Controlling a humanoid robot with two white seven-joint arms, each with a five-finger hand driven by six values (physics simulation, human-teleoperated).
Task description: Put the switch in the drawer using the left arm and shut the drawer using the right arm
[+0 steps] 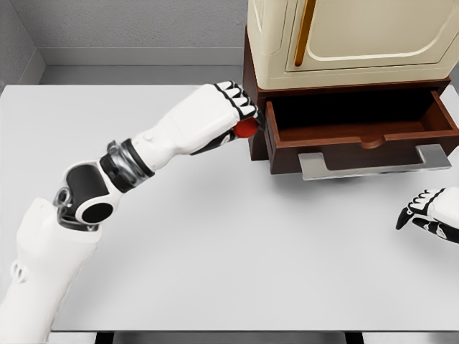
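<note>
Reaching in from the lower left, the white left arm stretches diagonally across the pale grey desk [215, 236] and ends with the left hand [228, 111] raised just beside the left front corner of the open drawer [362, 132]. Its fingers [244, 107] are curled tight around a small red object, the switch [247, 127], of which only a rounded red part shows beneath the knuckles; its exact shape cannot be made out. The switch sits in that grip, above the desk and just outside the drawer's left wall, not inside it. The drawer is dark brown wood, pulled well out of the brown base of a cream cabinet [344, 36] that stands at the far right of the desk; its interior looks dark, and a flat grey metal handle [373, 165] runs along the front below its edge. The cabinet door above carries an orange vertical handle [305, 25]. At the right edge, the right hand [430, 213] rests low near the desk, well apart from the drawer, fingers loosely bent and holding nothing.
</note>
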